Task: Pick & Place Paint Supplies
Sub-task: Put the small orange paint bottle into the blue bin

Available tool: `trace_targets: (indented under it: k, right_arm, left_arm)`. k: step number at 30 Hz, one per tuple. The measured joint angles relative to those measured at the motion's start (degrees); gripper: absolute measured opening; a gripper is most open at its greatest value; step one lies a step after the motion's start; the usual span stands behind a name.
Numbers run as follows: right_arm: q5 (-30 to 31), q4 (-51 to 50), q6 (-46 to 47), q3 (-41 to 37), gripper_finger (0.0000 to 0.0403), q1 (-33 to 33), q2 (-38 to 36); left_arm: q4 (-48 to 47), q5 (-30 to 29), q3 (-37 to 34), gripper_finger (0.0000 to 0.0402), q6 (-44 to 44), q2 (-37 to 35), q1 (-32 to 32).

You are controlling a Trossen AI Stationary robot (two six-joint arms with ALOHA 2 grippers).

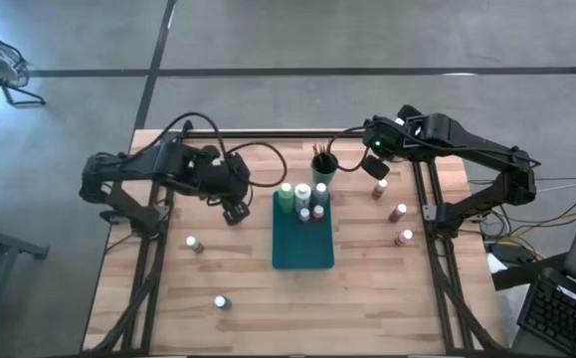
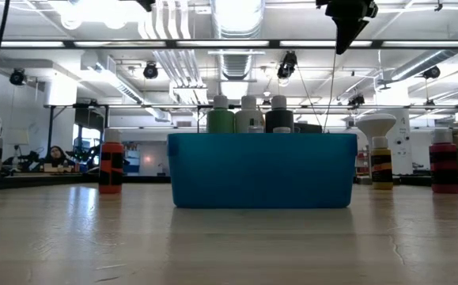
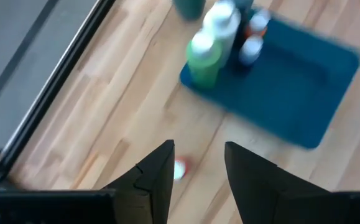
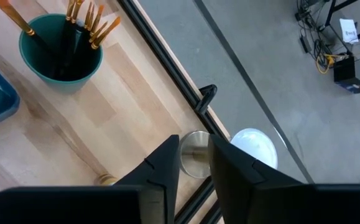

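Beside the tray [image 1: 302, 254], the left tool [image 1: 233, 212] hangs spread and empty above the surface [image 1: 268, 308]. Loose bottles [image 1: 195, 244] look light, stiff and smooth; grip the body below the cap. Right tool [image 1: 378, 147]: fingers slightly apart, empty.

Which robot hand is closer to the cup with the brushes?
The right gripper. It hangs beside the brush cup, toward the table's right edge. The left gripper is farther off, past the teal tray.

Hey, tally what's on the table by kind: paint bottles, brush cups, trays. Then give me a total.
Paint bottles: 11 (5 standing in the tray, 6 loose on the table)
Brush cups: 1
Trays: 1
Total: 13
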Motion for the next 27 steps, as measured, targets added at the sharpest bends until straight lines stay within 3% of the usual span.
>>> trace_targets:
  k: [7, 18, 27]
  right_arm:
    - [0.0, 0.0, 0.0, 0.0, 0.0090, 0.0, 0.0]
    - [-0.1, 0.2, 0.2, 0.0, 0.0054, 0.0, 0.0]
    - [-0.7, 0.5, 0.2, 0.0, 0.0048, 0.0, 0.0]
  left_arm:
    - [-1.3, 0.1, -1.5, 0.0147, 1.8, -0.7, 0.0]
    - [-1.5, 0.7, -9.4, 0.0147, -1.3, -3.6, 0.0]
    - [-1.5, 5.2, -16.0, 0.0147, 2.2, -3.6, 0.0]
